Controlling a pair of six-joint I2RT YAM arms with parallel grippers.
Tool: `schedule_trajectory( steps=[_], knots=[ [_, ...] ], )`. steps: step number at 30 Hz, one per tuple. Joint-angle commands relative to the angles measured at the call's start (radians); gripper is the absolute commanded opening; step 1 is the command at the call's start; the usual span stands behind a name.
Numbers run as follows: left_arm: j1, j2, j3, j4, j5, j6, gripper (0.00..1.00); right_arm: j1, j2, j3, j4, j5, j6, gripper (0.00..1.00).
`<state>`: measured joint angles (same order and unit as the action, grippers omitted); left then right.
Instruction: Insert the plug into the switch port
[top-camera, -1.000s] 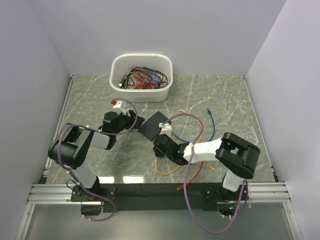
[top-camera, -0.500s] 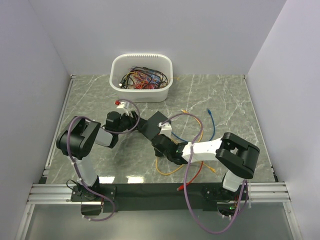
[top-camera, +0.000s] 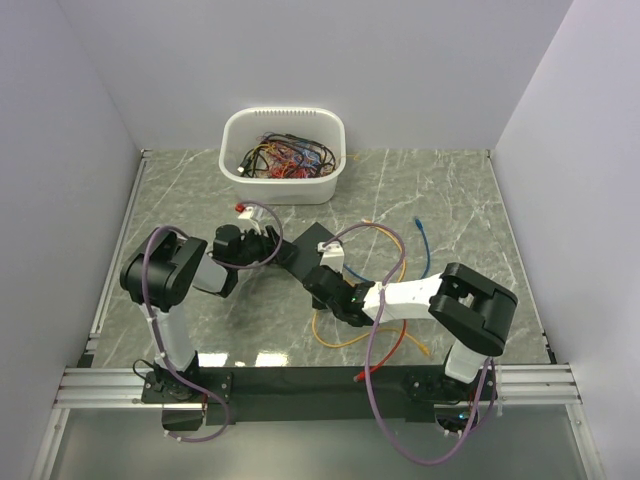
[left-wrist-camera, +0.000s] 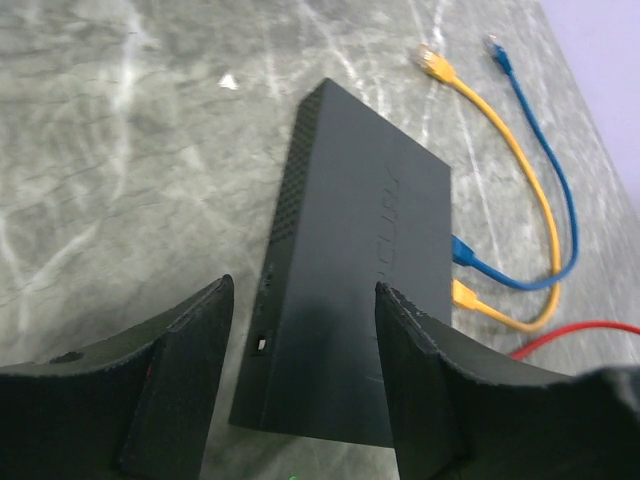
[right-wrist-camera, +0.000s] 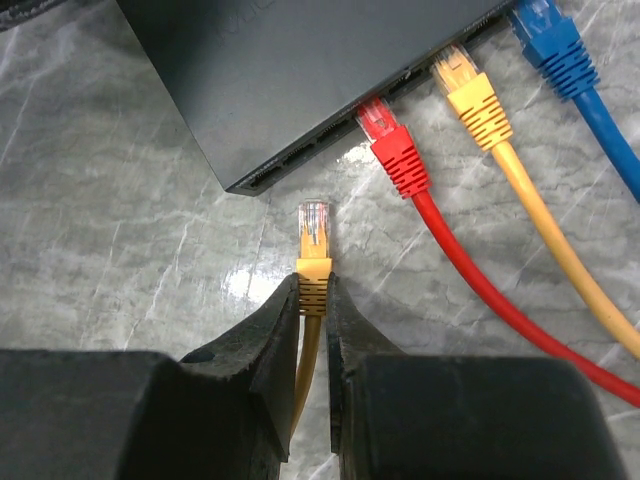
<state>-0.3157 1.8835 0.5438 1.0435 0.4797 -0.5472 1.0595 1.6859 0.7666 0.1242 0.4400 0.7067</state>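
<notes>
My right gripper (right-wrist-camera: 313, 300) pinches the plug (right-wrist-camera: 314, 225) by its ribbed collar, with the fingers narrow and closed on it; the clear tip points at the row of sockets on the black box (right-wrist-camera: 290, 70) and stands just short of it, not touching. The box lies near the middle of the table (top-camera: 460, 200), a little toward the far edge; a red cable (right-wrist-camera: 392, 145), a yellow cable (right-wrist-camera: 470, 92) and a blue cable (right-wrist-camera: 552, 42) sit in the sockets at the right part of the row. The free socket (right-wrist-camera: 300, 160) just beside the red one is my target, as I judge. My left gripper (left-wrist-camera: 305, 290) stands wide, with one finger on each side of a short end of the box; whether the fingers touch its sides I cannot tell.

To do this step well, I think I must first turn my wrist a little, because the plug seems not square to the front of the box, which runs slanted in my right wrist view. Then I slide forward low and straight, with the plug turned the same way up as its neighbours. The left fingers should close on the box before I push, otherwise the light box may slide away. I should push slowly until the plug seats, and not squeeze harder, since the collar can twist between my fingers.
</notes>
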Motion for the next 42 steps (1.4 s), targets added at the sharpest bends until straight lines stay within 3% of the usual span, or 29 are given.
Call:
schedule_trajectory(
  steps=[1,27,31,36,42],
  knots=[
    [0.003,0.017,0.022,0.095,0.083,-0.005,0.63,-0.009,0.021,-0.010,-0.002,0.026,-0.030,0.00],
    [0.003,0.058,0.016,0.099,0.070,0.015,0.58,0.011,0.001,0.000,0.068,0.025,-0.069,0.00],
    [-0.006,0.036,-0.002,0.075,-0.002,0.027,0.57,0.016,-0.006,0.005,0.071,0.031,-0.075,0.00],
    [-0.059,-0.020,-0.011,-0.003,-0.203,0.073,0.58,0.017,-0.006,0.014,0.077,0.029,-0.081,0.00],
    [-0.086,-0.034,-0.018,0.006,-0.237,0.086,0.58,0.019,0.008,0.042,0.071,0.040,-0.093,0.00]
  ],
)
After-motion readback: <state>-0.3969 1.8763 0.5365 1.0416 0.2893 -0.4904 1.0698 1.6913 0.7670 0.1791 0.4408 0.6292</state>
